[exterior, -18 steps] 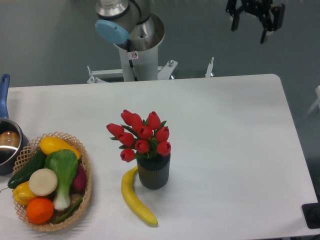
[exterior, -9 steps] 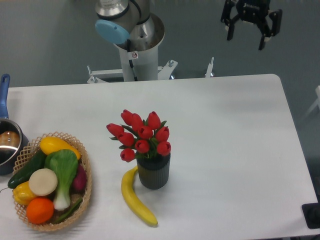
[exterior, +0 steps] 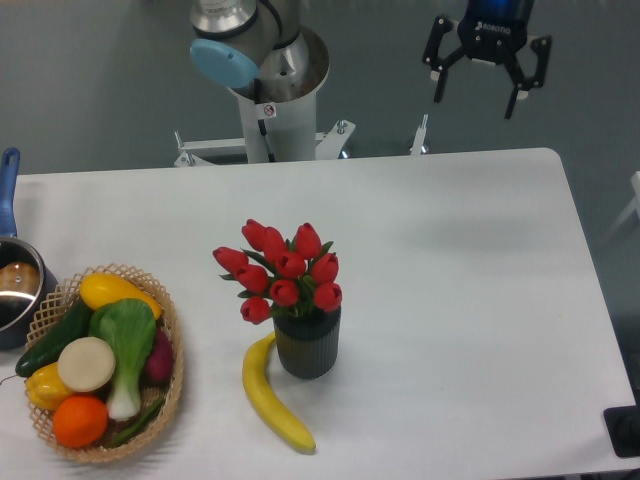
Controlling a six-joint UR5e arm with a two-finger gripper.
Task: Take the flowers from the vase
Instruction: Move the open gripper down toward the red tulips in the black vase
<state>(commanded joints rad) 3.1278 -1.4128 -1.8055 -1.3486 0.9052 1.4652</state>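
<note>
The flowers (exterior: 283, 269), a bunch of red tulip buds with small green leaves, stand in the vase (exterior: 307, 343), a small dark ribbed cylinder near the table's front middle. The bunch spreads wider than the vase and leans left. My gripper (exterior: 475, 97) hangs high beyond the table's far edge, up and to the right of the flowers, well apart from them. Its two fingers are spread and point down, with nothing between them.
A yellow banana (exterior: 271, 396) lies against the vase's left side. A wicker basket (exterior: 171, 338) of vegetables and fruit sits at the front left. A blue-handled pot (exterior: 12, 283) is at the left edge. The arm's base (exterior: 274, 80) stands behind the table.
The gripper has moved left and down from the top right corner, and it has turned so both open fingers now show side by side. Nothing on the table moved.
</note>
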